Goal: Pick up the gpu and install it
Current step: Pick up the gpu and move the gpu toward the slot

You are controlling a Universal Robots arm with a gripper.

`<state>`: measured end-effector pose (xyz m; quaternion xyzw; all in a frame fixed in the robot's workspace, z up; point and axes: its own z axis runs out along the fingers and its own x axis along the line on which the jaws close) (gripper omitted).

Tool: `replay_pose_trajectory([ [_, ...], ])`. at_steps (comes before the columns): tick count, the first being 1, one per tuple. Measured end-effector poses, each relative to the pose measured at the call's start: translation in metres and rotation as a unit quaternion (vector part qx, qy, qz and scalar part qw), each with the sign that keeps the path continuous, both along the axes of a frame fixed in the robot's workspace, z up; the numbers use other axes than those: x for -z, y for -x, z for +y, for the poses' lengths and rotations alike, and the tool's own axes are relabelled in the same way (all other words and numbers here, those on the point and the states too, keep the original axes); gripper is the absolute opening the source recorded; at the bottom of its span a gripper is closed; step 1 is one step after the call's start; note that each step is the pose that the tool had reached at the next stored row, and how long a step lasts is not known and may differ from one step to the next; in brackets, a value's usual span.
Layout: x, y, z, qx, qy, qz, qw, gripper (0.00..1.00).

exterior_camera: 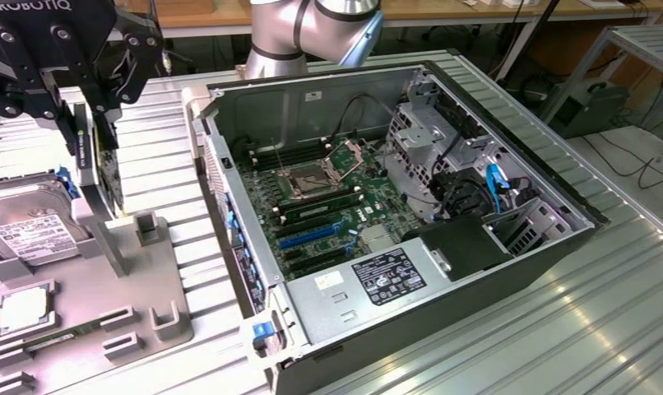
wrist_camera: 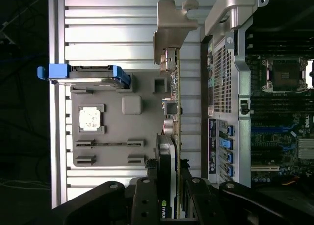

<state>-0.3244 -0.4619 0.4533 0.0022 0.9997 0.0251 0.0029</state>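
Gpu (wrist_camera: 166, 151) clamped edge-on in pincer (wrist_camera: 168, 178), near grey tray (wrist_camera: 113, 129).

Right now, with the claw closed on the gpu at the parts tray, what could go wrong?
1. Most of the thin gpu reaches past the claw, so it may tilt or slip.
2. The hard drive stands close beside it; a sideways move could knock it.
3. The computer case walls and cables crowd the motherboard; the bracket could snag.
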Motion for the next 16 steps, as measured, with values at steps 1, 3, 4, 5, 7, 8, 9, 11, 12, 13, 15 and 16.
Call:
replay_pose_trajectory([
  [1, 0.0, 0.0, 0.0, 0.0, 0.0, 0.0, 1.0, 0.27],
  [3, 0.0, 0.0, 0.0, 0.0, 0.0, 0.0, 1.0, 0.27],
  [4, 0.0, 0.0, 0.0, 0.0, 0.0, 0.0, 1.0, 0.27],
  [5, -0.0001, -0.001, 0.0, 0.0, 0.0001, 0.0001, 1.0, 0.27],
  [7, 0.0, -0.003, 0.0, 0.0, 0.0, 0.0, 1.0, 0.27],
  [8, 0.0, -0.004, 0.0, 0.0, 0.0, 0.0, 1.0, 0.27],
  [9, -0.0001, -0.004, 0.0, 0.0, 0.0, 0.0, 1.0, 0.27],
  [11, 0.0, -0.006, 0.0, 0.0, 0.0, 0.0, 1.0, 0.27],
  [12, 0.0, -0.007, 0.0, 0.0, 0.0, 0.0, 1.0, 0.27],
  [13, -0.0001, -0.008, 0.0, 0.0, 0.0, 0.0, 1.0, 0.27],
  [15, 0.0, -0.01, 0.0, 0.0, 0.0, 0.0, 1.0, 0.27],
  [16, 0.0, -0.011, 0.0, 0.0, 0.0, 0.0, 1.0, 0.27],
])
